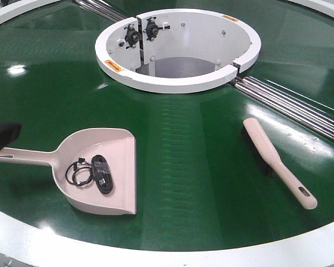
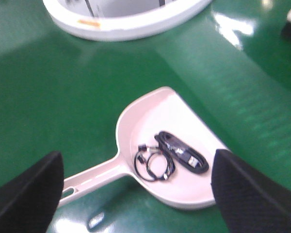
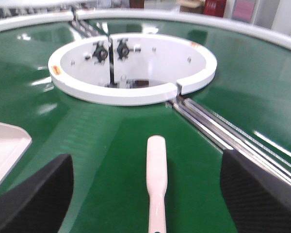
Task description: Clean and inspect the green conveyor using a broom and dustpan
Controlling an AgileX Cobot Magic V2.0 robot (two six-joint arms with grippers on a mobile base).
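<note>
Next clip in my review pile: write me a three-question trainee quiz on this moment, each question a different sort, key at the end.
1. True or false: the dustpan is empty.
2. Multiple choice: the broom lies on the green conveyor (A) inside the white hub, (B) across the metal rollers, (C) on the belt to the dustpan's right in the front view.
3. Fill in: both end effectors, left and right, have their jaws ____ and hold nothing.

Key
1. False; a coiled black cable lies in the pan.
2. C
3. open

small orange labels on white central hub, print too small to read
</note>
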